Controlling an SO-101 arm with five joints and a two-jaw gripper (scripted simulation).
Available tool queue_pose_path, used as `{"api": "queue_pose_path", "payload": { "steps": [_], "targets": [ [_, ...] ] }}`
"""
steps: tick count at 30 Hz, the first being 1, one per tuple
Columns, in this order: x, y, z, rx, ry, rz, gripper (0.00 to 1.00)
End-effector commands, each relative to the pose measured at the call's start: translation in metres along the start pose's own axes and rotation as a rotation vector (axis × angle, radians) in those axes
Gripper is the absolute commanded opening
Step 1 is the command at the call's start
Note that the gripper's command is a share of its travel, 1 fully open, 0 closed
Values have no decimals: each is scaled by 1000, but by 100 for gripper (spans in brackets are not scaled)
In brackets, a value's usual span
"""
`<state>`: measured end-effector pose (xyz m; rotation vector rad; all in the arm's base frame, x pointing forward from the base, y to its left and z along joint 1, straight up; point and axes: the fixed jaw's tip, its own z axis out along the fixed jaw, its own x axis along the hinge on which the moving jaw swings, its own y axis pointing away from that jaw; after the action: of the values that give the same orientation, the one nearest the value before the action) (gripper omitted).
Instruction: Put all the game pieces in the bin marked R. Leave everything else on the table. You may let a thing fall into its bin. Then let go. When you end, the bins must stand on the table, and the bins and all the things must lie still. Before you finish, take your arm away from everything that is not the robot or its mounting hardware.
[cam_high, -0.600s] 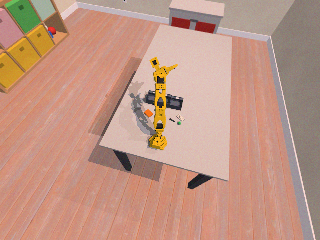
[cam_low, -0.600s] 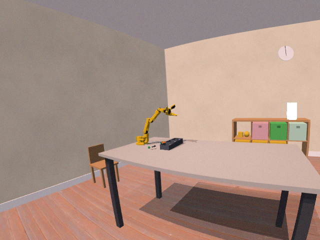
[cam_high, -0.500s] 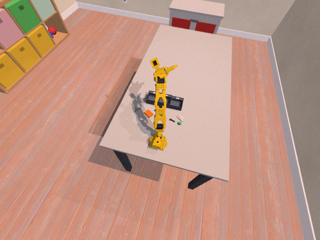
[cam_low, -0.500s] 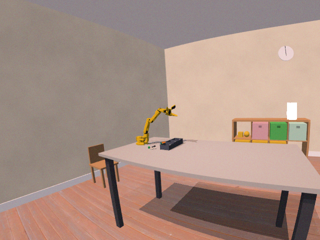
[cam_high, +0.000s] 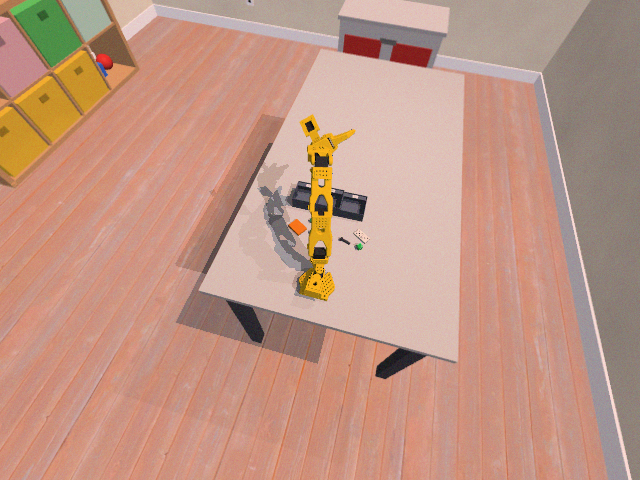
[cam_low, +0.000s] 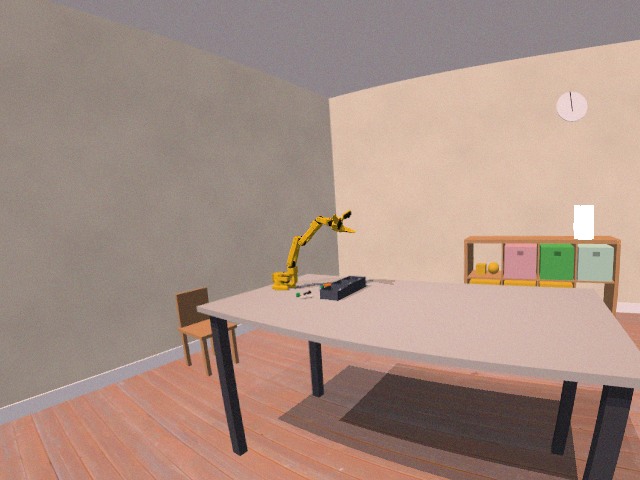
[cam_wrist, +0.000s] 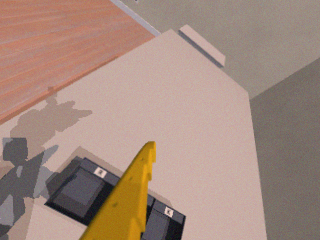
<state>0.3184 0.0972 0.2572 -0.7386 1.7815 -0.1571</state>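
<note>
Gripper (cam_high: 330, 135) raised high above bins (cam_high: 354, 203), jaws wide, holding nothing. Domino (cam_high: 361, 236) and green piece (cam_high: 357, 247) on table (cam_high: 403, 129), not yet binned.

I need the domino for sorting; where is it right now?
In the top view, the domino lies flat on the table, right of the arm, beside the green piece and below the bins.

Top: high, far, looking down – exterior: far, table-level – wrist: downward; all share bins (cam_high: 356, 203).
</note>
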Motion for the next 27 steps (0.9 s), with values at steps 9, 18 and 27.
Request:
{"api": "queue_pose_path", "payload": {
  "steps": [9, 18, 27],
  "targets": [
    [14, -1, -4, -14, 74, 46, 100],
    [55, 0, -18, -47, 284, 172, 100],
    [130, 17, -61, -73, 663, 420, 100]
  ]
}}
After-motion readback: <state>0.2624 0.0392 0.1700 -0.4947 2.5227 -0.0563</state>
